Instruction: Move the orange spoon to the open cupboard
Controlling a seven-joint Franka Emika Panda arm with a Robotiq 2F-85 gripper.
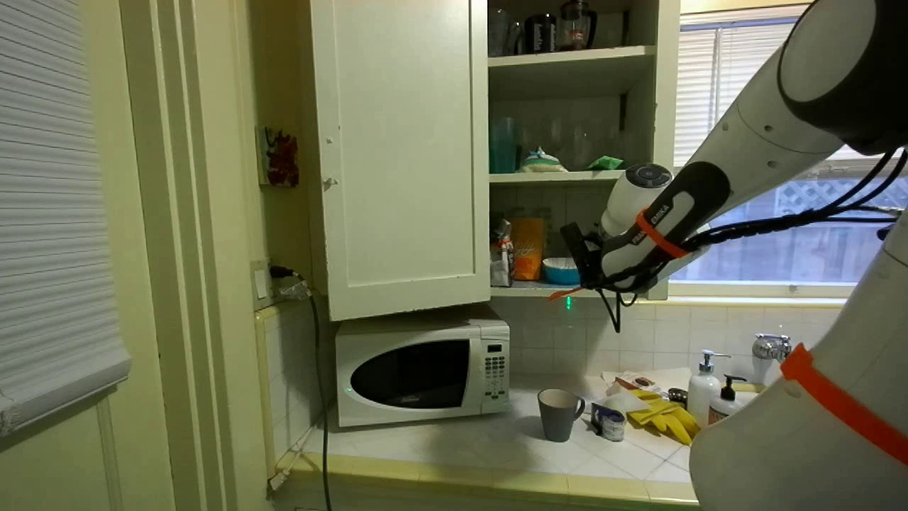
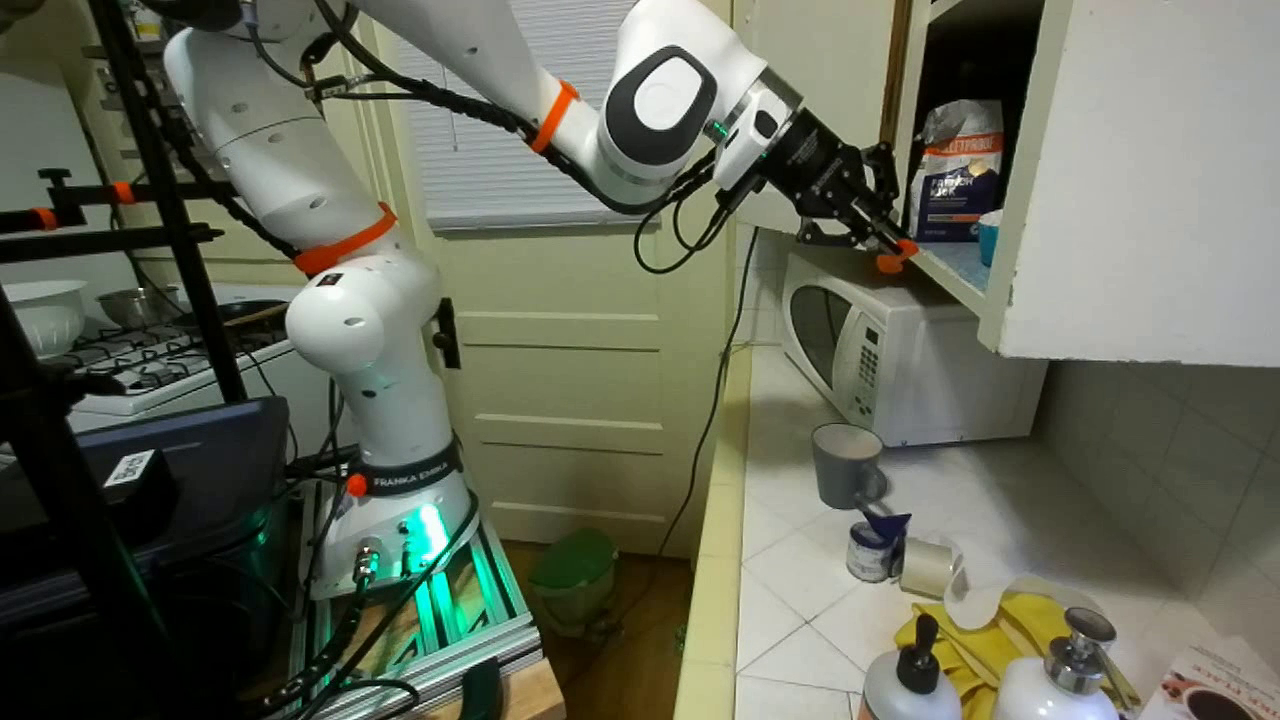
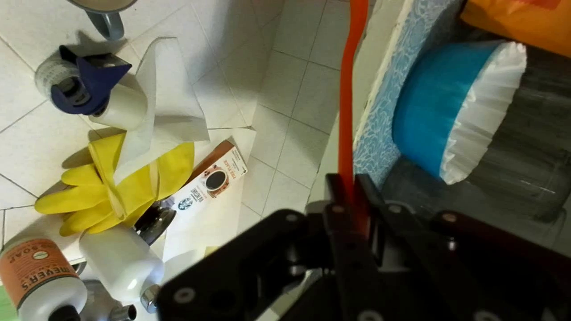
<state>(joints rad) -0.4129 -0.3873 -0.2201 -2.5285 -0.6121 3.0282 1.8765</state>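
Where the wrist view takes in the tabletop, a soap bottle shows between eight and nine o'clock from the end effector, a grey mug stands at ten and yellow gloves lie at nine. The end effector pinches the orange spoon, which points to twelve, just beside the front edge of the open cupboard; whether they touch, I cannot tell. Inside, between one and two, sit a blue bowl and, farther out, an orange bag.
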